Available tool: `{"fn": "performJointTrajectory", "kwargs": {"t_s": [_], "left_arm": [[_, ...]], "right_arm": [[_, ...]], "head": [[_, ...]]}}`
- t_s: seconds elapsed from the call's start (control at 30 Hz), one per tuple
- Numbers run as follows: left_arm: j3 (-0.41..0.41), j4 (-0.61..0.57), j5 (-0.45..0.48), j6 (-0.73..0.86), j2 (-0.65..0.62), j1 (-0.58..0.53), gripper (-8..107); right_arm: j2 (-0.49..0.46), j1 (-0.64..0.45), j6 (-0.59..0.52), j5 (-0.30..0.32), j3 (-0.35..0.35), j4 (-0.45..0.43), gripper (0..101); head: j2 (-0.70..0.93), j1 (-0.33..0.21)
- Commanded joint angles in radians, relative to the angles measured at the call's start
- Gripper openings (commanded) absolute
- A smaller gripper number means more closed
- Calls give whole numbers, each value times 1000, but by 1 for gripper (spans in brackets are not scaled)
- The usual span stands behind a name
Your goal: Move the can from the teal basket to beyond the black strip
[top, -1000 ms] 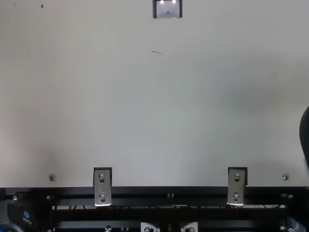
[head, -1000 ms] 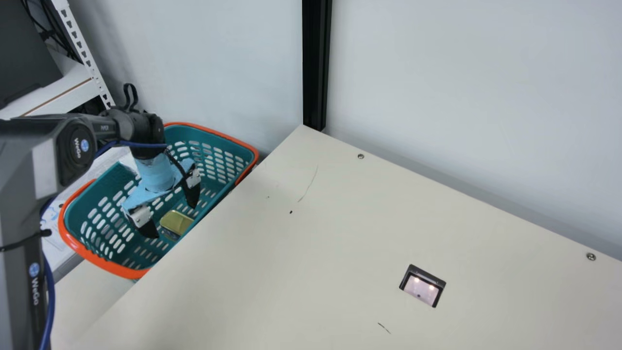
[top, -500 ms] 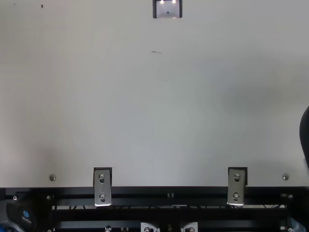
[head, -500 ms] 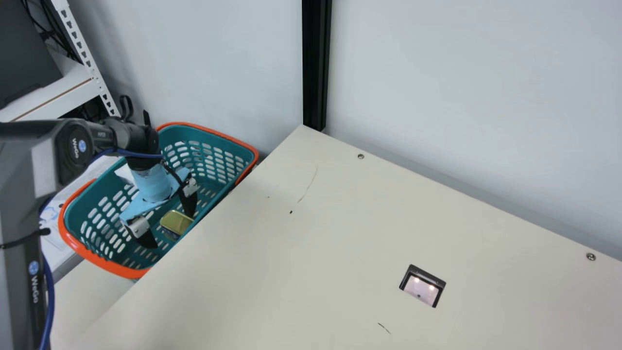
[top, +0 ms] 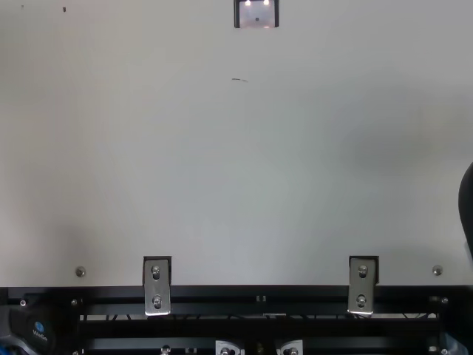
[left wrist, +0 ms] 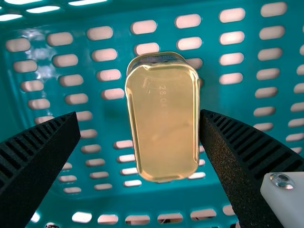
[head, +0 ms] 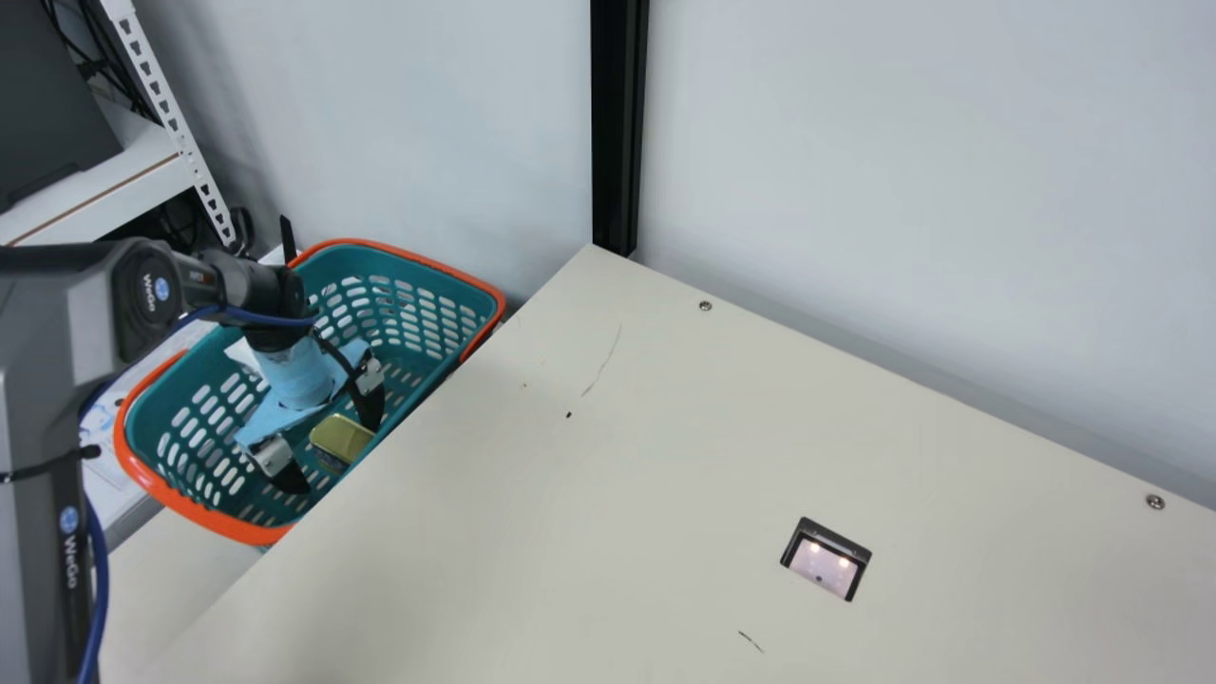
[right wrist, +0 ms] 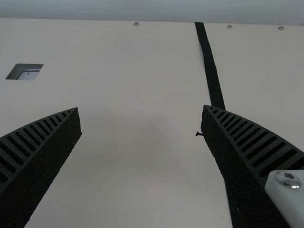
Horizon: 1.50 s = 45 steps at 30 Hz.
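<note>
In the main view my left gripper (head: 337, 446) is down inside the teal basket (head: 427, 313), its fingers open on either side of the gold-topped can (head: 342, 437). The left wrist view has the can (left wrist: 165, 121) between the spread fingers of my left gripper (left wrist: 140, 116); one finger is right at the can's side, the other stands well away from it. Whether that near finger touches the can, I cannot tell. My right gripper (right wrist: 141, 108) is open over the cream table in the right wrist view, and the black strip (right wrist: 209, 66) runs beyond and partly behind one finger.
The basket sits beside the edge of the cream table (head: 589, 513), low against the wall. A black post (head: 617, 123) rises at the table's corner. A white shelf (head: 104, 190) stands behind the left arm. The table has a rectangular cutout (head: 826, 560).
My left gripper has gone lower into the basket, its fingers now around the can's height. In the last half second the can has shifted slightly to the left in the main view.
</note>
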Motion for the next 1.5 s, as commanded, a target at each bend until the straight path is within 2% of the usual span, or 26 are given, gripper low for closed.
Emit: {"fn": "performJointTrajectory", "kwargs": {"t_s": [0.0,0.03,0.3,0.5,1.1,1.47], "left_arm": [[1,-7,-16,7,6,3,42],[1,-12,-24,11,10,4,10],[12,-59,-73,60,14,6,10],[48,-118,-93,139,-53,3,10],[222,-325,-101,479,-512,-6,10],[264,-456,-53,661,-781,7,10]], "right_arm": [[0,0,0,0,0,0,101],[0,0,0,0,0,0,101],[0,0,0,0,0,0,101],[0,0,0,0,0,0,101],[0,0,0,0,0,0,101],[0,0,0,0,0,0,101]], "head": [[24,-58],[24,-58],[24,-58],[24,-58],[24,-58],[24,-58]]}}
